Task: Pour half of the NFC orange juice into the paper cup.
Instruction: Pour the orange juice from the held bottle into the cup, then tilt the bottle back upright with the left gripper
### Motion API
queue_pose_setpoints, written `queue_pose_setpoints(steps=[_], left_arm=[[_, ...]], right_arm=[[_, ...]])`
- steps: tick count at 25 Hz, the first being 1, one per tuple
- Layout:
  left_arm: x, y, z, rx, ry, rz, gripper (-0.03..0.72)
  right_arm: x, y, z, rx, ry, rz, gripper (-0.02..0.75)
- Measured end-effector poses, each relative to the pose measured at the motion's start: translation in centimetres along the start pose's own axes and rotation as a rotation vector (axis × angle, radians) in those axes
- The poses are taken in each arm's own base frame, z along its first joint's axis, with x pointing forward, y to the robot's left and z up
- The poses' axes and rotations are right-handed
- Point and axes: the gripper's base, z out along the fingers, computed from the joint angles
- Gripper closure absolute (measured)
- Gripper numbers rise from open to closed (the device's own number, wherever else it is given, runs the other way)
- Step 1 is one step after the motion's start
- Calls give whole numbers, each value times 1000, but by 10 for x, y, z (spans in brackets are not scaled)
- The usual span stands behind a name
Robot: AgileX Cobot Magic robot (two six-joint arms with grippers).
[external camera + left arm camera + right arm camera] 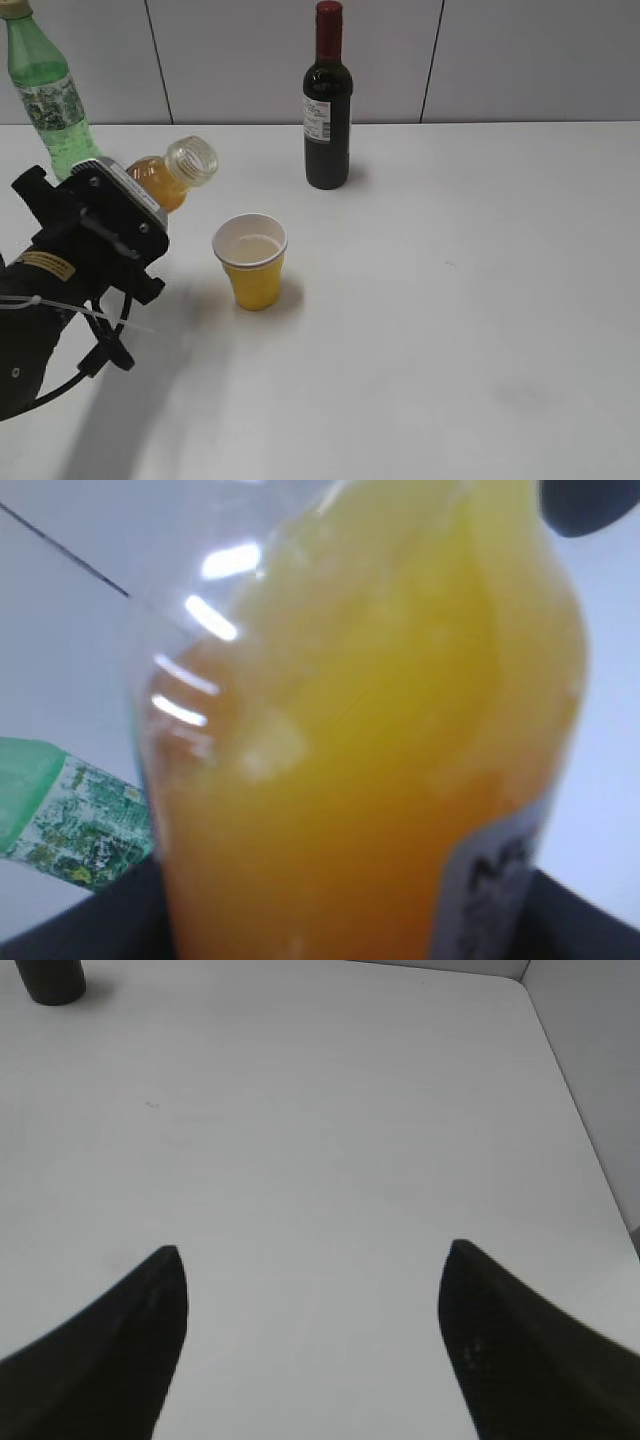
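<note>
Your left gripper [125,215] is clamped around the slim clear bottle of orange juice [165,177], held tilted with its open neck up and left of the small yellow paper cup [252,262] on the white table [450,330]. Your right gripper [312,1260] hangs spread wide, holding nothing

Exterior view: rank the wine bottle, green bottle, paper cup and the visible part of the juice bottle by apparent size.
1. wine bottle, tallest and fully visible.
2. green bottle, cropped by the frame, so its true rank is unsure.
3. paper cup.
4. juice bottle, mostly hidden behind the left gripper.
</note>
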Motion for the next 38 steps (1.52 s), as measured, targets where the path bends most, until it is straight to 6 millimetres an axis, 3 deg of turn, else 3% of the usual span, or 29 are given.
queue_pose_setpoints(steps=[12,22,38], left_arm=[[-13,6,14,-61,1,178,223],[-5,-4,17,-37,36,322,223],[1,-4,18,-44,93,446,223]], right_arm=[[0,0,0,0,0,0,145],[0,0,0,0,0,0,145],[0,0,0,0,0,0,145]])
